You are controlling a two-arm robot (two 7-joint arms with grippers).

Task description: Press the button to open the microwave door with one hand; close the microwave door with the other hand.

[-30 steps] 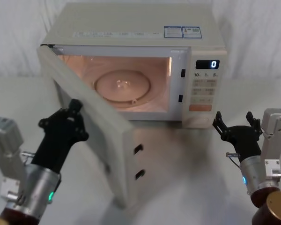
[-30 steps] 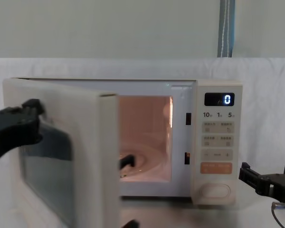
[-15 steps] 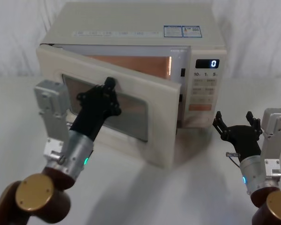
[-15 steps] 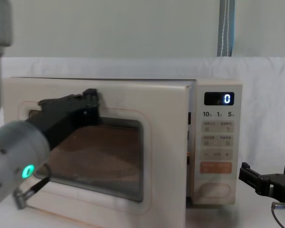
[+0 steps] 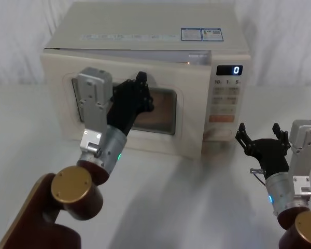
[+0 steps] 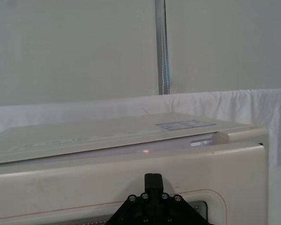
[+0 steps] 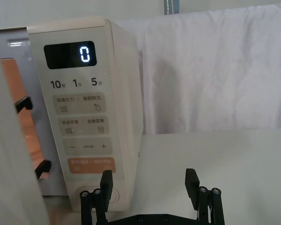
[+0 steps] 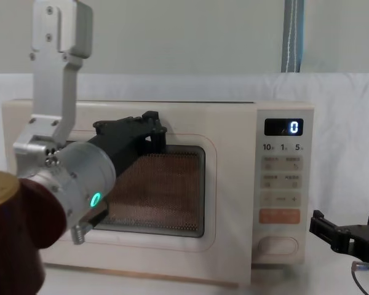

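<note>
1. Left pincer [image 5: 140,83], fingers drawn together and gripping nothing, presses against the upper part of the microwave door [image 5: 186,124], at its dark window.
2. Door sits nearly flush; a thin lit gap remains on the panel side, so closing looks almost finished.
3. Button [image 8: 278,246] sits untouched at the panel's foot.
4. Right pincer [image 5: 263,136] waits near it above the worktop [image 5: 197,197], fingers spread, empty.

The head view looks down and forward over the microwave [image 5: 145,67]; the chest view faces its front from low. The left wrist view sits close against the door [image 6: 131,178], looking past its top edge. The right wrist view faces the control panel [image 7: 82,112] nearby, shared with head and chest
</note>
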